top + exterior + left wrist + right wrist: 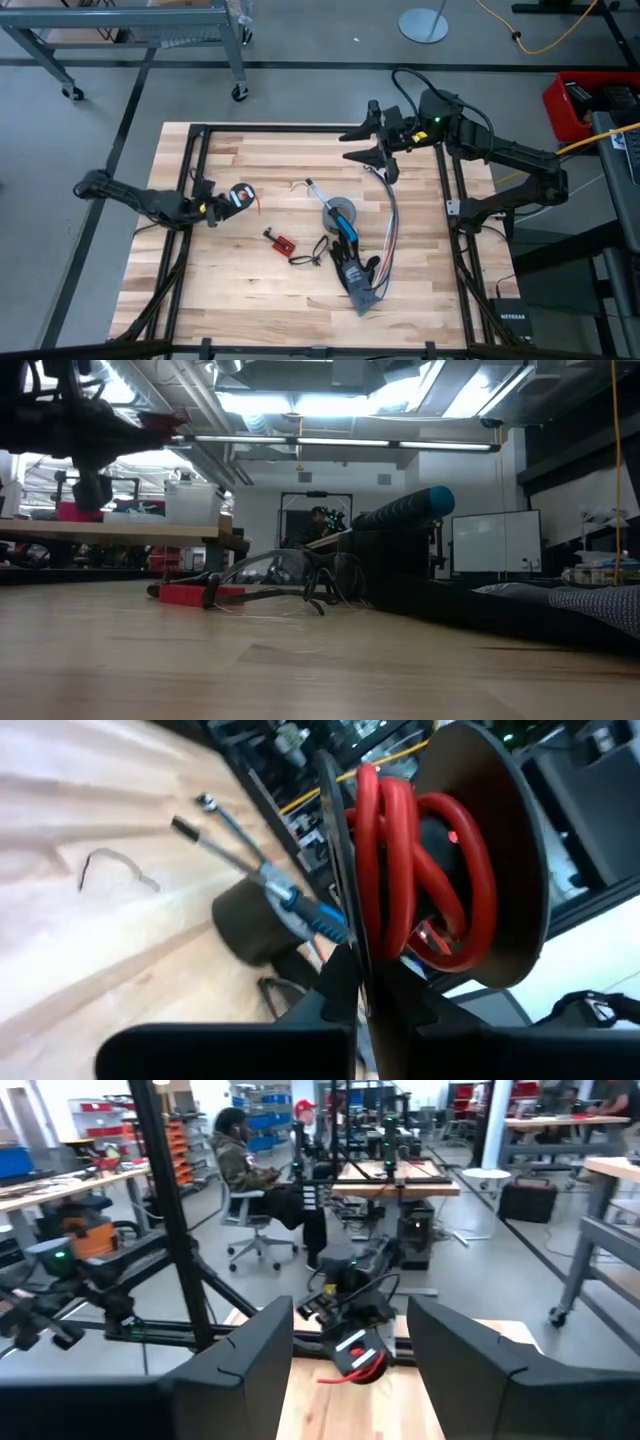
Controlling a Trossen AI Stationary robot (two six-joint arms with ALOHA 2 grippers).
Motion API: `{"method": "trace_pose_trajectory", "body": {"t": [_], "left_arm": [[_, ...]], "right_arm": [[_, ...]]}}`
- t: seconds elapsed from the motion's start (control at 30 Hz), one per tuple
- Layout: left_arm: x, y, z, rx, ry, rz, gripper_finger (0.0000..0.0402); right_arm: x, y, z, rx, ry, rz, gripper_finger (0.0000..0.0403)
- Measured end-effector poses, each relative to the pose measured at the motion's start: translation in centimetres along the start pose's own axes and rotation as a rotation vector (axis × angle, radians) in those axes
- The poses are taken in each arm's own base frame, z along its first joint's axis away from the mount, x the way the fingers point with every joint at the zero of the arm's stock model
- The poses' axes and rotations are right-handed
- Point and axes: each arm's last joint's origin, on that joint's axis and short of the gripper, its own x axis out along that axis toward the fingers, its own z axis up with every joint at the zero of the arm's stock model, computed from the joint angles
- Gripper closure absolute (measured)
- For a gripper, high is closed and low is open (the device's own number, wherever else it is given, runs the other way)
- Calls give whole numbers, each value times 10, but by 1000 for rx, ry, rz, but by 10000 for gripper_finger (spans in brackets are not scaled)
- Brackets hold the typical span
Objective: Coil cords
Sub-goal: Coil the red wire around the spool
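High view, left hand (pixel 222 203) clamped on coiled cords (pixel 241 195), right hand (pixel 375 130) open

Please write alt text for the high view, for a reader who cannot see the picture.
Seen from above, the left gripper is shut on a small spool of red cord at the left side of a wooden table. The right gripper hangs open near the far right corner. Between them lie a grey tape roll, coloured ribbon wires and a small red board.

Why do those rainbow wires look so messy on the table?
The long multicoloured ribbon wires trail loose across the wooden table, uncoiled, beside the grey tape roll. The left gripper is shut on a black-and-red cord bundle.
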Motion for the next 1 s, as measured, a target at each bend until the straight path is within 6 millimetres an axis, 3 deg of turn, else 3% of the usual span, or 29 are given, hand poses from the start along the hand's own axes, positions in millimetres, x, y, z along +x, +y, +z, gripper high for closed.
{"method": "trace_pose_trajectory", "body": {"t": [0.37, 1.0], "left_arm": [[13, 16, -20, 0, 130, 212, 401], [18, 32, -36, -345, 169, 426, 401]], "right_arm": [[0, 0, -1, 3, 6, -8, 203], [1, -1, -2, 6, 12, -9, 203]]}}
